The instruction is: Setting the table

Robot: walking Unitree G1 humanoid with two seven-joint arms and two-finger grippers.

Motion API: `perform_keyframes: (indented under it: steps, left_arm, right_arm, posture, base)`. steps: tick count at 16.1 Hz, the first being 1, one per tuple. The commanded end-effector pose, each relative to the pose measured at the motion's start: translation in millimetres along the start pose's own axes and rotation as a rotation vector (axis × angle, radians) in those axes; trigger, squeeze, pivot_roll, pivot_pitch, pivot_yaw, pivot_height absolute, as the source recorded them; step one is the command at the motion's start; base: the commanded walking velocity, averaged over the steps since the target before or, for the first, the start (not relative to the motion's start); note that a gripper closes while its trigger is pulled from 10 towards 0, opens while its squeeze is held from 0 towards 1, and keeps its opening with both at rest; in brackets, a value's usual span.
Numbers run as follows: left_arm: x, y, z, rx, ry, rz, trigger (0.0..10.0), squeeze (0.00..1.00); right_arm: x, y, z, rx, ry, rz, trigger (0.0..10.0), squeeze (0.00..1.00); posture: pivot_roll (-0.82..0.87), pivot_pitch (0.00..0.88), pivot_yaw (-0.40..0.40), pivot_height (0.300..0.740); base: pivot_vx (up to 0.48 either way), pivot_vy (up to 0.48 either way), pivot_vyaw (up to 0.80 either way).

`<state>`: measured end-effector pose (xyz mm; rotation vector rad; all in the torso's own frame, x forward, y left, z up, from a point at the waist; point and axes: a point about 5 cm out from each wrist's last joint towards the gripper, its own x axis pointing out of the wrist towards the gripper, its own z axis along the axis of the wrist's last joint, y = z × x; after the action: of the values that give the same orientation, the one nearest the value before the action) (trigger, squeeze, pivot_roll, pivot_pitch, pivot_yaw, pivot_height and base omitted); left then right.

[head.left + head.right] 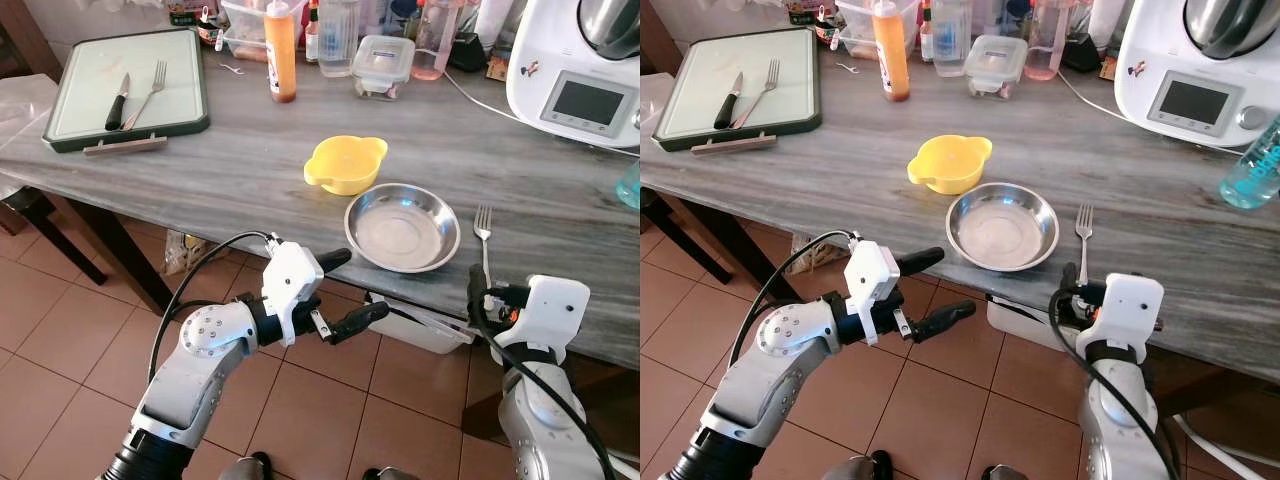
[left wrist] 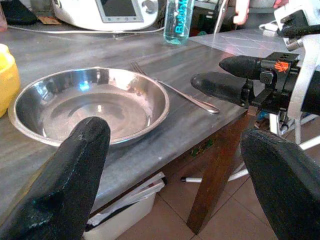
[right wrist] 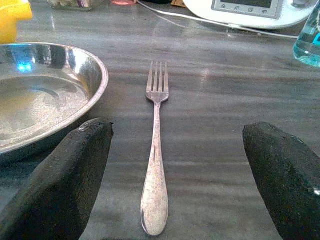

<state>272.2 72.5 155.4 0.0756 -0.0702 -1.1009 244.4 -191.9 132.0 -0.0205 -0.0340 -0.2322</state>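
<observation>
Since the steel plate (image 1: 402, 228) and one fork (image 1: 484, 240) are already laid out side by side near the bench (image 1: 220, 170) edge, we'd call the place setting about half done. The fork lies flat just beside the plate's rim, apart from it, tines pointing away from us. A yellow bowl (image 1: 345, 163) sits just past the plate, touching or nearly touching it, hard to say which.

What looks left: there's a knife (image 1: 116, 102) and a second fork (image 1: 148, 93) lying on the green tray (image 1: 190, 110) well away from both hands, at the far end of the bench beyond our left side. Our guess is the knife needs to come over to the plate.

On to pose. Our right hand (image 3: 175, 175) sits low at the bench edge, fingers spread wide with nothing in them, and the fork lies straight ahead between the two fingers, handle end nearest. Looks like it's lined up on that fork, though whether it's backing off or going in we can't say.

Our left hand (image 1: 340, 292) hangs off the bench edge over the tiled floor (image 1: 60, 340), also wide open and empty, pointing across toward the right hand, with the plate just ahead of it.
</observation>
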Motion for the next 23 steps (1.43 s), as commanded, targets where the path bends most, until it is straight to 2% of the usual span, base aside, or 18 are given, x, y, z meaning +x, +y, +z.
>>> perform_keyframes:
  steps: [1,3,8,10,12,15,23]
  left_arm:
    - [0.4,-0.1,0.5,0.023,0.005,0.004,10.0,0.00]
    - [-0.7,-0.4,-0.3,0.015,-0.002,0.029,10.0,0.00]
    - [-8.9,2.0,-5.0,-0.006,0.003,0.084,10.0,0.00]
    - [-13.7,1.8,-9.0,-0.014,0.014,0.103,10.0,0.00]
    - [-12.6,1.7,-8.7,-0.010,0.011,0.110,10.0,0.00]
    - [-9.8,1.3,-6.0,-0.009,0.003,0.112,10.0,0.00]
    - [-10.9,-7.6,-1.5,-0.031,0.006,0.085,10.0,0.00]
  right_arm:
    - [-6.5,4.0,5.1,-0.006,-0.024,0.013,10.0,1.00]
    - [-16.7,8.4,7.6,-0.017,-0.037,0.031,10.0,1.00]
    - [-30.0,12.1,10.5,-0.037,-0.056,0.043,10.0,1.00]
    - [-33.2,7.8,7.6,-0.060,-0.034,0.004,10.0,1.00]
    - [-31.0,-2.7,1.5,-0.036,0.015,-0.073,10.0,1.00]
    - [-14.6,-16.5,-3.3,-0.031,0.077,-0.146,10.0,1.00]
    - [21.1,-27.1,-9.4,-0.111,0.178,-0.185,10.0,1.00]
  posture:
    - [0.06,0.146,-0.020,0.740]
    - [0.06,0.142,-0.034,0.740]
    - [0.05,0.138,-0.042,0.740]
    - [0.05,0.137,-0.040,0.740]
    - [0.05,0.136,-0.038,0.740]
    - [0.05,0.147,-0.032,0.740]
    - [0.05,0.227,-0.029,0.740]
  base:
    - [0.000,0.000,0.00]
    - [0.000,0.000,0.00]
    - [0.000,0.000,0.00]
    - [0.000,0.000,0.00]
    - [0.000,0.000,0.00]
    - [0.000,0.000,0.00]
    - [0.000,0.000,0.00]
